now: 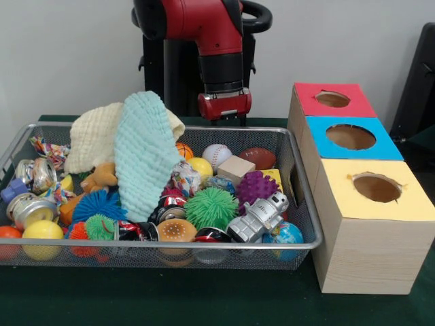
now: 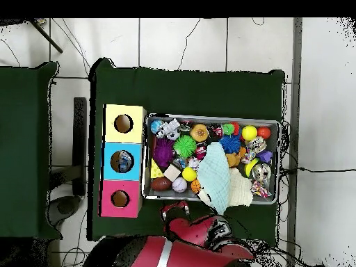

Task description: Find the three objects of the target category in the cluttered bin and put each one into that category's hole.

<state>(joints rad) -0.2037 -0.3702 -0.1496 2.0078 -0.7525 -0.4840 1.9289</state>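
A wire mesh bin (image 1: 302,204) holds a jumble of toys. A teal cloth (image 1: 143,156) and a cream cloth (image 1: 95,136) lie heaped over its back left. Around them are a baseball (image 1: 216,155), a small football (image 1: 257,157), a wooden block (image 1: 236,168), a purple spiky ball (image 1: 255,185), a green spiky ball (image 1: 211,207), a silver toy robot (image 1: 262,215) and crushed cans (image 1: 37,173). My gripper (image 1: 226,114) hangs behind the bin's far rim, touching nothing. Seen from overhead, the gripper (image 2: 174,208) sits just outside the bin (image 2: 147,195).
To the right of the bin, three wooden boxes stand in a row, each with a round hole: the red box (image 1: 309,102), the blue box (image 1: 319,139) and the yellow box (image 1: 340,197). The green table cover (image 1: 204,299) lies under everything.
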